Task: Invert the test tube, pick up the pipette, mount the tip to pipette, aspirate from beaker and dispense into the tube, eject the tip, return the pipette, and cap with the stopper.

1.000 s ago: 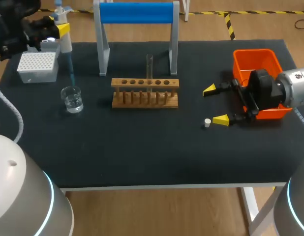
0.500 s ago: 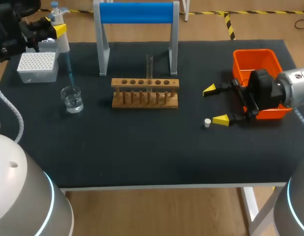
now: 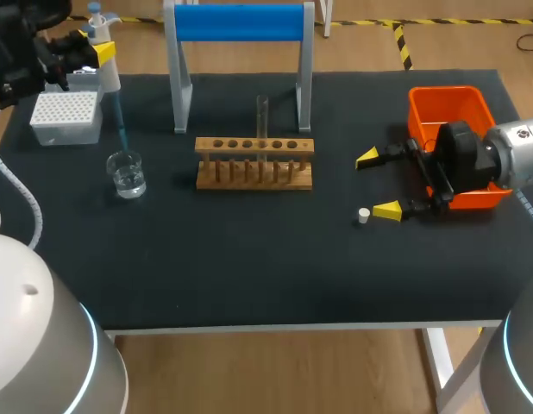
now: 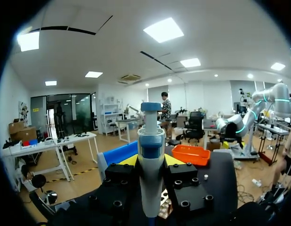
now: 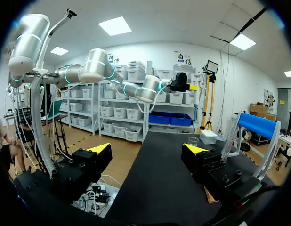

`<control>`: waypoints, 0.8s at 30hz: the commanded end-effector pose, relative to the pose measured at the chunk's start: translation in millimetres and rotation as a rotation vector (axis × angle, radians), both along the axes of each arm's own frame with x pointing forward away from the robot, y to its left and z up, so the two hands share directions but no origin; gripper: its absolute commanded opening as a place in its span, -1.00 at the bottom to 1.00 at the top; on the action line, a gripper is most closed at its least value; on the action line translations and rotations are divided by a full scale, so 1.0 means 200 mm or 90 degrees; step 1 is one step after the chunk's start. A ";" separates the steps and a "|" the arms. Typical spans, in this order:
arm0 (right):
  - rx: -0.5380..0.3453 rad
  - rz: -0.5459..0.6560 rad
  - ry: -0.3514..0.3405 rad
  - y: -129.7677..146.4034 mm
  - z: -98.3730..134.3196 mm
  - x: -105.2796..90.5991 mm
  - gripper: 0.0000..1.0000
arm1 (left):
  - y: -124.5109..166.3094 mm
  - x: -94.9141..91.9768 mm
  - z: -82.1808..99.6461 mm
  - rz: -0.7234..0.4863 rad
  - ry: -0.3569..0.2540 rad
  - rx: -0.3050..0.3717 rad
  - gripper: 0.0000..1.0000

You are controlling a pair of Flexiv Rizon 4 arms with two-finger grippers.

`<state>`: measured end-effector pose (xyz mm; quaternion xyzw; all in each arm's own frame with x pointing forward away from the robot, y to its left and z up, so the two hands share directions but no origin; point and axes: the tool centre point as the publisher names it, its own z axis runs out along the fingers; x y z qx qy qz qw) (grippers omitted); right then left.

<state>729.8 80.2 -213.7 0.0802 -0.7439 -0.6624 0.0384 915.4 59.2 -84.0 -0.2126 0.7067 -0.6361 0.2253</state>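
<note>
My left gripper (image 3: 92,53) is shut on the white-and-blue pipette (image 3: 104,60) at the table's far left. The pipette's thin blue tip (image 3: 120,121) points down toward the glass beaker (image 3: 127,174) of water and ends at about its rim. In the left wrist view the pipette (image 4: 151,165) stands upright between my fingers. The test tube (image 3: 262,121) stands in the wooden rack (image 3: 254,164). My right gripper (image 3: 378,185) hovers open beside the small white stopper (image 3: 363,216), which lies on the mat by the near fingertip. In the right wrist view the right gripper (image 5: 148,149) holds nothing.
A white tip box (image 3: 66,116) sits behind the beaker. The blue-topped stand (image 3: 241,21) rises behind the rack. An orange bin (image 3: 450,110) stands at the right, partly behind my right arm.
The left gripper with the pipette has shifted slightly to the left over the beaker, then held still. The right arm has not moved.
</note>
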 end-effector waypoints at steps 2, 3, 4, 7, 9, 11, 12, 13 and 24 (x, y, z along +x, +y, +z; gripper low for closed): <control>-0.001 0.000 0.000 0.00 0.00 -0.01 1.00 | 0.00 0.00 0.00 0.001 -0.001 0.000 -1.00; -0.001 0.000 0.000 0.00 0.00 -0.01 1.00 | 0.00 0.00 0.00 0.001 -0.001 0.000 -1.00; -0.001 0.000 0.000 0.00 0.00 -0.01 1.00 | 0.00 0.00 0.00 0.001 -0.001 0.000 -1.00; -0.001 0.000 0.000 0.00 0.00 -0.01 1.00 | 0.00 0.00 0.00 0.001 -0.001 0.000 -1.00; -0.019 -0.012 -0.005 0.02 0.01 -0.01 1.00 | 0.00 0.00 0.00 0.001 -0.001 0.000 -1.00; -0.038 -0.021 -0.007 0.08 0.01 -0.01 1.00 | 0.00 0.00 0.00 0.001 -0.001 0.000 -1.00; -0.057 -0.032 -0.010 0.11 0.01 -0.01 1.00 | 0.00 0.00 0.00 0.001 -0.001 0.000 -1.00; -0.063 -0.031 -0.009 0.14 0.01 0.00 1.00 | 0.00 0.00 0.00 0.001 -0.001 0.000 -1.00; -0.124 -0.064 -0.005 0.54 0.02 0.03 1.00 | 0.00 0.00 0.00 0.001 -0.001 0.000 -1.00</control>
